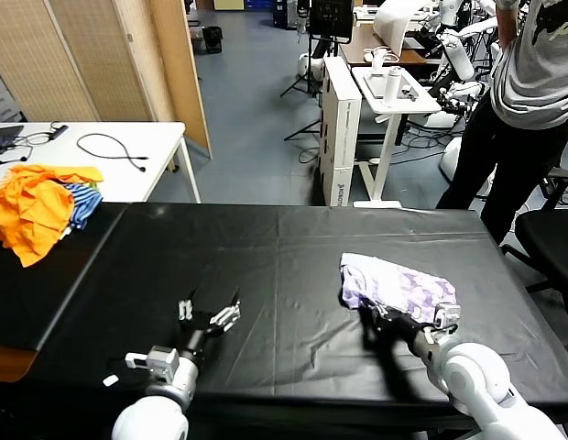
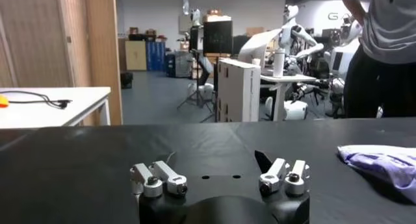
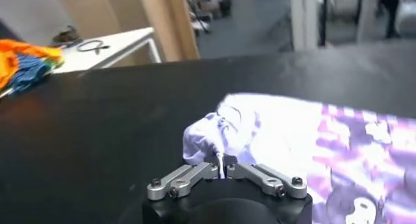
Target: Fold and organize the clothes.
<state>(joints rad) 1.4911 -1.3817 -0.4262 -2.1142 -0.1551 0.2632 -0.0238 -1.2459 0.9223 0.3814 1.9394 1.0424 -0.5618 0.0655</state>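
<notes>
Pincer on the right arm (image 1: 376,314) sits low over the near right part of a black table (image 1: 266,266), its two fingers drawn together at the near left edge of a pale lavender T-shirt (image 1: 397,286). From the wrist camera the fingertips (image 3: 221,170) meet right at a bunched fold of that shirt (image 3: 292,147), and they seem to have a small bit of cloth nipped between them, though how much is caught is hard to tell. Pincer on the left arm (image 1: 211,316) rests near the front of the table, left of centre and well apart from the shirt, with its fingers (image 2: 159,178) spread wide and nothing between them. The shirt lies folded in a compact rectangle on the right half of the table, purple printed figures showing on its upper face. Judging by this, the work is at a late stage: one edge is being held so the folded shirt can be tidied or shifted. The next move probably calls for adjusting the folded shirt and letting go of it, with the left arm likely staying idle. Farther back at the far left lies a pile of orange clothes (image 1: 32,206) with a striped blue piece (image 1: 81,203) beside it. Beyond the table a person (image 1: 522,101) stands at the far right.
</notes>
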